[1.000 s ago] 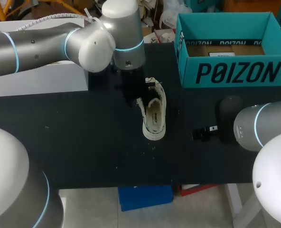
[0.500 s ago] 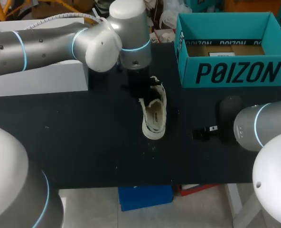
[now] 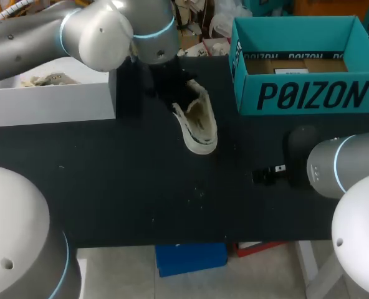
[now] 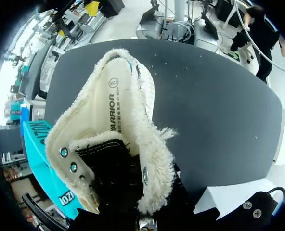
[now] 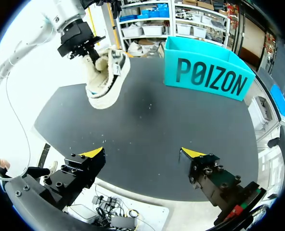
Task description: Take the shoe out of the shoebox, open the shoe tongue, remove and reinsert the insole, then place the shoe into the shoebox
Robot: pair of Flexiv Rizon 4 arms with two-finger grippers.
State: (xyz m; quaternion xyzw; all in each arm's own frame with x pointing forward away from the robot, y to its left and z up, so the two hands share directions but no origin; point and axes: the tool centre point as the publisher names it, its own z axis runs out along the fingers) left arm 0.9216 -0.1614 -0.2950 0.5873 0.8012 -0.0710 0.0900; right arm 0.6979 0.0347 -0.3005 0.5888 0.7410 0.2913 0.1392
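A cream shoe (image 3: 197, 122) with fleecy lining hangs tilted over the black table, heel pointing down. My left gripper (image 3: 172, 93) is shut on its front part beside the black tongue (image 4: 109, 159); the fingertips are hidden by the fleece. The printed insole (image 4: 114, 103) lies inside the shoe. From the right wrist view the shoe (image 5: 104, 82) dangles under the left gripper (image 5: 80, 41). The teal shoebox (image 3: 303, 93) stands at the back right, also seen as the shoebox (image 5: 207, 72) ahead of my right gripper. My right gripper (image 5: 142, 154) is open and holds nothing, well above the table's right side.
A white box (image 3: 47, 103) with something cream inside stands at the back left, close to the left arm. Bare black table (image 3: 141, 187) stretches in front of the shoe. A dark rounded object (image 3: 301, 142) sits near the right arm.
The left gripper has shut on the shoe's front part and raised it off the table toward the back; the shoe now hangs tilted. The right arm has kept still.
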